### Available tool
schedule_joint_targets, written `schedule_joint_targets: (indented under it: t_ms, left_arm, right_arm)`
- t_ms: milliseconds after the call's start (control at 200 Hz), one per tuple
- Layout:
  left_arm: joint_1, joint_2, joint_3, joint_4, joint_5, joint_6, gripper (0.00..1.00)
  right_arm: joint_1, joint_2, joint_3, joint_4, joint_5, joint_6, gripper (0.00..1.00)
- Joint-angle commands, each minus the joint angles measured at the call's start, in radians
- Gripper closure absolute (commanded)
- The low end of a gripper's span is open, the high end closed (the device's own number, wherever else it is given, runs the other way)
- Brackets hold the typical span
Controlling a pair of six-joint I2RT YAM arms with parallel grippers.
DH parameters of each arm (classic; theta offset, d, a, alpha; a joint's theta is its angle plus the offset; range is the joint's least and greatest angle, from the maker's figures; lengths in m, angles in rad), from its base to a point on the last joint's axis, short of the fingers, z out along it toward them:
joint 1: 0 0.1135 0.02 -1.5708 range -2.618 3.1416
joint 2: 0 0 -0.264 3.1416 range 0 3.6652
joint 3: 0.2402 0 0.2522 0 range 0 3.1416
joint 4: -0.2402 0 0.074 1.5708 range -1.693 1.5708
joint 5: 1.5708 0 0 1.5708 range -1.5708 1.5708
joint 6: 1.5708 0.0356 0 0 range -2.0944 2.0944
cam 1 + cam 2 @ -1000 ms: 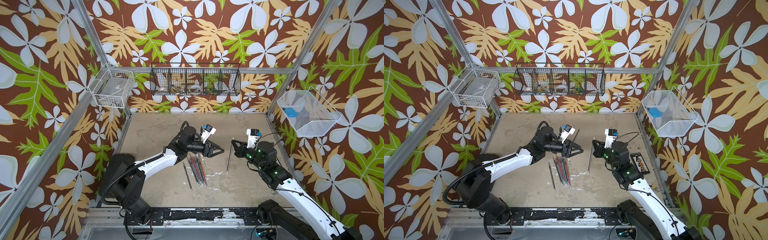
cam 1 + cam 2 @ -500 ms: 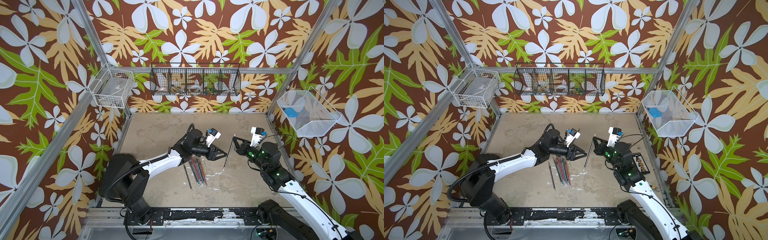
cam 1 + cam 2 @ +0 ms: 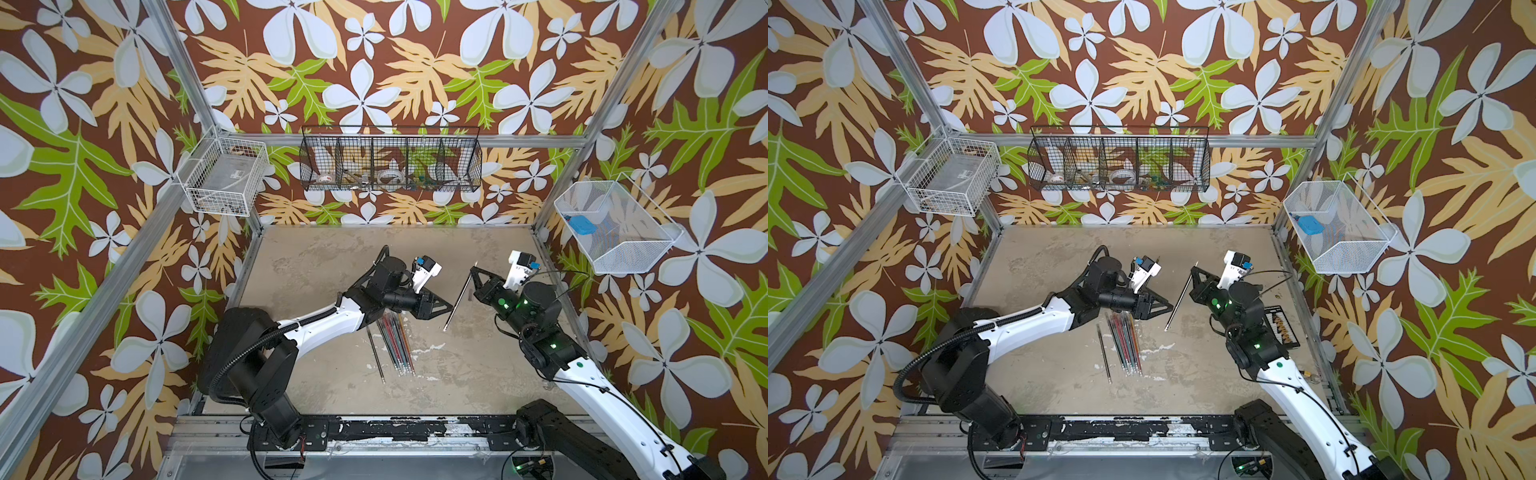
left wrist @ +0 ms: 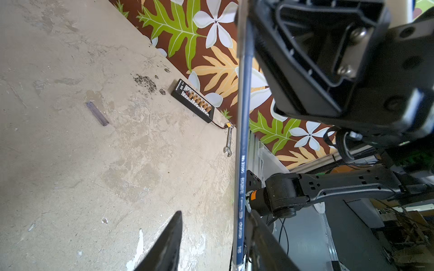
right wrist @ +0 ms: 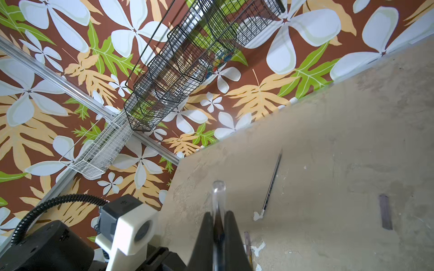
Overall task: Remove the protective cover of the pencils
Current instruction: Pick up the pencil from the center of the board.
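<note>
right pincer [image 5: 218,213] clamped on the raised pencil [image 3: 460,296] near its top, clear cap [image 5: 218,191] poking past the tips; left pincer [image 4: 215,214] half-open astride the shaft, over the desk [image 3: 311,257] – light, stiff, slick, so I'd pinch mid-shaft and pull axially.

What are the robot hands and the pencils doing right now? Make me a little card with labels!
Right hand: shut on a dark blue pencil
Clear cap: on that pencil's end, poking out past the grip
Left hand: open, around that pencil lower down
Pencil bundle: lying on the table, with a lone pencil beside it
Loose cap: lying on the table, on no pencil
</note>
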Motion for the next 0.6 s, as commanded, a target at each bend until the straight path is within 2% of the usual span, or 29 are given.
schedule_joint_targets:
  t_ms: [0, 265, 415, 515, 591]
  left_arm:
    - [0.000, -0.009, 0.005, 0.009, 0.012, 0.013, 0.49]
    - [0.000, 0.003, 0.010, 0.003, 0.011, 0.013, 0.50]
    - [0.000, 0.010, 0.016, -0.012, 0.004, 0.018, 0.50]
    - [0.000, 0.022, 0.024, -0.022, 0.007, 0.019, 0.56]
    - [-0.001, 0.025, 0.026, -0.023, 0.009, 0.019, 0.65]
  right_arm:
    - [0.000, 0.012, -0.004, 0.023, 0.019, 0.015, 1.00]
    - [0.000, 0.078, 0.005, 0.145, -0.060, 0.109, 1.00]
    - [0.001, 0.097, 0.020, 0.156, -0.058, 0.114, 1.00]
    - [0.000, 0.101, 0.018, 0.164, -0.052, 0.111, 1.00]
    - [0.000, 0.107, 0.014, 0.170, -0.053, 0.113, 1.00]
